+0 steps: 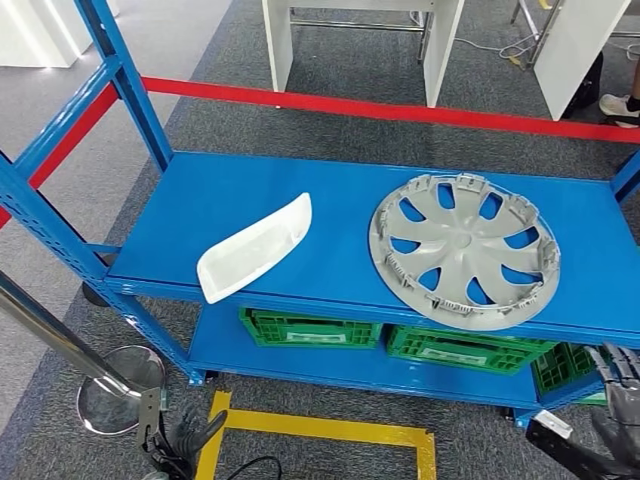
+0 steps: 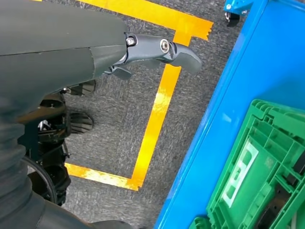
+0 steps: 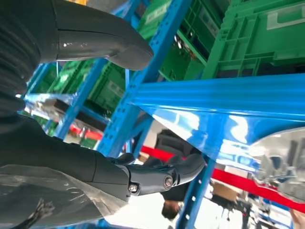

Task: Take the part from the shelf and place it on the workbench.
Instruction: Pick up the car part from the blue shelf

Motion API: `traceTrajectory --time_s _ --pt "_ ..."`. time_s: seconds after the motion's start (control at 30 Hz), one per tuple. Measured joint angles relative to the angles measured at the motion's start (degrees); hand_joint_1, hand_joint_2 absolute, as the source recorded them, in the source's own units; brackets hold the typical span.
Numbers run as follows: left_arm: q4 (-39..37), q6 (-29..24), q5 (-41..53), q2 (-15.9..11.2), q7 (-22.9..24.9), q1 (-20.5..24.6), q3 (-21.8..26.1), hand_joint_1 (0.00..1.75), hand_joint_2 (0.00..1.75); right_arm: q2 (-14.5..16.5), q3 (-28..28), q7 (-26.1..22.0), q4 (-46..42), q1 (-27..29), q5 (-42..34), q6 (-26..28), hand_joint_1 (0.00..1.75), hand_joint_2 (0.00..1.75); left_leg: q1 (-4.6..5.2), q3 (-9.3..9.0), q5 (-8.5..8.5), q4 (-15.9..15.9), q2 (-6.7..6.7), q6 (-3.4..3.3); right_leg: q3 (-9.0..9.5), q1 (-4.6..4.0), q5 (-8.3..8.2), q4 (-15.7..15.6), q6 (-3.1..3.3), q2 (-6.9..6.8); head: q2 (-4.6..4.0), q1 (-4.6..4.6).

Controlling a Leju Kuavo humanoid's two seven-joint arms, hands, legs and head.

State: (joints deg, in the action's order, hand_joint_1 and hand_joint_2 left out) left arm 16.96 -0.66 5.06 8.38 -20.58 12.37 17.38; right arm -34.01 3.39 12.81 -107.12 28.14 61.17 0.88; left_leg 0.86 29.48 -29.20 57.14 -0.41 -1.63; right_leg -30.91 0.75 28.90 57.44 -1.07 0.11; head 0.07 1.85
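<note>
On the blue shelf's top board [image 1: 347, 205] lie two parts: a white elongated plastic shell [image 1: 256, 248] near the front left, and a grey wheel cover [image 1: 464, 250] to its right. Its silvery rim [image 3: 284, 162] juts past the shelf edge [image 3: 216, 95]. My left hand [image 1: 185, 438] hangs low in front of the shelf's left end, over the yellow floor tape [image 2: 154, 119], fingers apart and holding nothing. My right hand [image 1: 620, 395] is low at the shelf's right end, below the top board, also spread and holding nothing; its thumb [image 3: 107, 38] and fingers [image 3: 162, 174] stand apart.
Green crates [image 1: 309, 328] [image 1: 460, 350] sit on the lower shelf board. A red barrier strip [image 1: 377, 108] runs behind the shelf, with white table legs [image 1: 438, 50] beyond. A chrome post with a round base [image 1: 121, 400] stands at the left. Yellow tape [image 1: 324, 430] marks the floor.
</note>
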Motion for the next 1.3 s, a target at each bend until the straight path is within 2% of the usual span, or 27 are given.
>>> traceTrajectory --time_s 0.2,0.53,1.03,1.3 --pt "-0.1 -0.3 0.6 0.6 0.8 0.1 -0.7 0.0 1.75 0.0 -5.3 4.3 3.4 -3.7 10.8 3.5 0.0 1.75 0.0 0.0 0.0 0.0 0.0 0.0 0.0 0.0 0.0 0.0 0.0 0.0 0.0 -0.01" --pt "-0.2 -0.7 1.2 1.0 1.3 0.2 -1.0 0.0 1.75 1.0 -8.7 6.6 6.6 -6.4 17.6 7.8 0.0 1.75 0.01 0.01 0.0 0.0 0.0 0.0 -0.01 0.0 0.0 0.0 0.0 0.0 0.0 0.01" --pt "-0.2 -0.5 2.2 1.2 2.0 0.6 -2.0 0.0 1.75 5.2 -5.8 5.7 14.3 -10.5 19.9 10.1 0.0 1.75 0.01 0.01 0.0 0.0 0.0 0.0 -0.01 0.0 0.0 0.0 0.0 0.01 0.0 0.01" --pt "-0.2 -0.2 3.1 1.3 2.7 0.8 -2.6 0.0 1.75 7.0 -1.9 2.2 19.6 -13.9 21.6 10.0 0.0 1.75 0.01 0.02 0.0 0.0 0.0 0.0 -0.01 0.0 -0.01 0.0 -0.02 0.02 0.0 0.0"
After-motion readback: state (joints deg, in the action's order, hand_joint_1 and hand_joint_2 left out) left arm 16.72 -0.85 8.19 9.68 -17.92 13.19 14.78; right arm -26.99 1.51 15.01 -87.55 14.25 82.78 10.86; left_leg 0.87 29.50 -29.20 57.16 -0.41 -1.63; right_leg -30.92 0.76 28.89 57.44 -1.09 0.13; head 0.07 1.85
